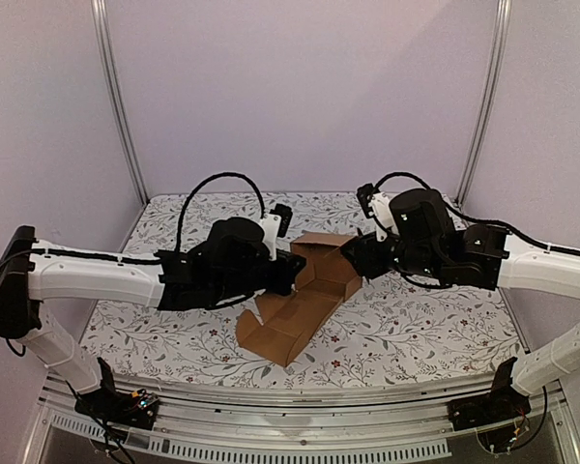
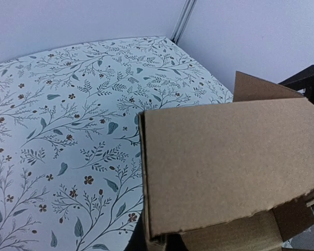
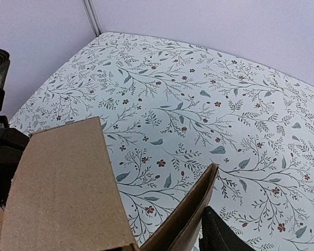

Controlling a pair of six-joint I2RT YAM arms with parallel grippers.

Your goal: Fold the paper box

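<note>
Looks like a robotics lab or test cell, not a home: plain pale walls [image 1: 300,87] closing in on three sides, joined by bare aluminium posts [image 1: 116,97], with two white-and-black robot arms [image 1: 97,275] bolted to a metal rail [image 1: 300,425] at the near edge. Loose black cables [image 1: 222,175] looping over the arms, and what may be small lit circuit boards [image 1: 140,399] at the bases, too small to make out for certain. For furnishing, a flower-printed cloth [image 1: 416,338] over the table and a brown paper box [image 1: 290,324] on it.
</note>
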